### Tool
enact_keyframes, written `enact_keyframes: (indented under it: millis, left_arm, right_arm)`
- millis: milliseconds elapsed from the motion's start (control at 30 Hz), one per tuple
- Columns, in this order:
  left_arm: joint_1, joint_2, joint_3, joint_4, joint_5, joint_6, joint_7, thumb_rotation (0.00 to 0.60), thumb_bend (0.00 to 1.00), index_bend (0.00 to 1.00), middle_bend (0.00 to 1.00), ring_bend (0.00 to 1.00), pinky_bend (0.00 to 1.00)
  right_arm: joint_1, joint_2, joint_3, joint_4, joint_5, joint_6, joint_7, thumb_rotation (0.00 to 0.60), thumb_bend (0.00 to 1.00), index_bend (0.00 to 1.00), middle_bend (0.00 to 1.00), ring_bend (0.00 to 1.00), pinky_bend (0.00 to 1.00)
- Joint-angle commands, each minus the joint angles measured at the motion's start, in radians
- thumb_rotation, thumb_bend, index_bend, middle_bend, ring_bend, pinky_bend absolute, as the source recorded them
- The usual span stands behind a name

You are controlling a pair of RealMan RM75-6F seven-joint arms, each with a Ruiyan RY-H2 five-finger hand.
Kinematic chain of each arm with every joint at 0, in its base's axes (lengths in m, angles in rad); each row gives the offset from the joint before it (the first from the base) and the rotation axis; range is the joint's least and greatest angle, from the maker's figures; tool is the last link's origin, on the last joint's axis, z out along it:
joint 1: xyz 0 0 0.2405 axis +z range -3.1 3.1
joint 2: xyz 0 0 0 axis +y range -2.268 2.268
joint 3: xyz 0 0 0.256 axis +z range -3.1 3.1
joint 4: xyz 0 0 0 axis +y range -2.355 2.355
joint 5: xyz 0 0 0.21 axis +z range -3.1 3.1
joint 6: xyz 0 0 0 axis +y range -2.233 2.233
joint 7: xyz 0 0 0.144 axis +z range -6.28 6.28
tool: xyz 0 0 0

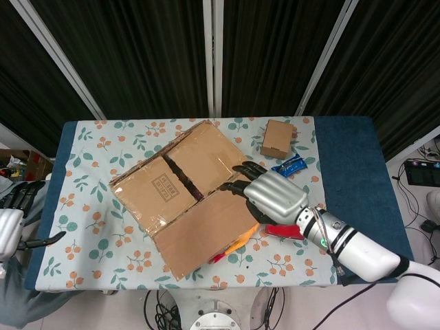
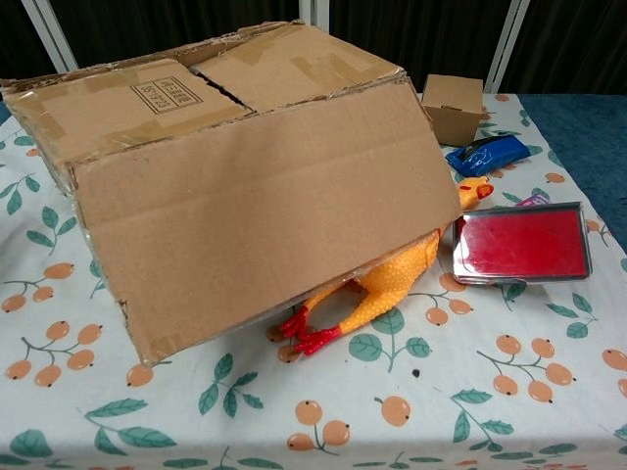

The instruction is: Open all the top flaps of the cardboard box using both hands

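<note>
The brown cardboard box (image 1: 182,185) sits mid-table, near flap (image 2: 265,215) folded outward. Right hand (image 1: 273,192), fingers spread, holding nothing, hovers beside it. Lift inner flaps (image 1: 180,172) from the centre seam next.

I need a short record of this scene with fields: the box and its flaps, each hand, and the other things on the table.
box: cardboard box on the table, set at an angle
front flap: front flap folded out and down, over part of the rubber chicken
inner flaps: inner flaps lie closed, a gap between them
right hand: right hand at the flap's right edge, fingers apart
left hand: left hand off the table's left side, holding nothing
others: small box, blue packet, red case
</note>
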Motion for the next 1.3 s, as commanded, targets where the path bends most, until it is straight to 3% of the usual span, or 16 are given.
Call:
enact_keyframes:
  millis: [33,233,467,800,1300]
  left_arm:
    - [0.000,-0.002,0.001,0.001,-0.003,-0.002,-0.001,0.358,0.04,0.09,0.10,0.08,0.20]
    - [0.001,-0.005,0.006,0.014,-0.005,-0.003,-0.018,0.358,0.04,0.09,0.10,0.08,0.20]
    - [0.002,-0.011,0.006,0.041,-0.013,-0.003,-0.050,0.356,0.04,0.09,0.10,0.08,0.20]
    - [0.000,-0.023,0.006,0.076,-0.017,-0.005,-0.085,0.358,0.04,0.09,0.10,0.08,0.20]
    - [0.002,-0.020,0.005,0.092,-0.022,0.001,-0.106,0.357,0.04,0.09,0.10,0.08,0.20]
  right_arm:
    - [0.056,-0.190,-0.097,0.106,-0.075,0.121,-0.215,0.600,0.76,0.17,0.15,0.00,0.00]
    - [0.237,-0.481,-0.222,0.291,0.072,0.233,-0.538,0.600,0.76,0.21,0.16,0.00,0.00]
    - [0.396,-0.651,-0.273,0.417,0.317,0.318,-0.717,0.600,0.74,0.24,0.07,0.00,0.00]
    - [0.528,-0.775,-0.305,0.531,0.518,0.355,-0.799,0.600,0.74,0.25,0.04,0.00,0.00]
    - [0.616,-0.867,-0.345,0.616,0.613,0.356,-0.819,0.600,0.73,0.30,0.00,0.00,0.00]
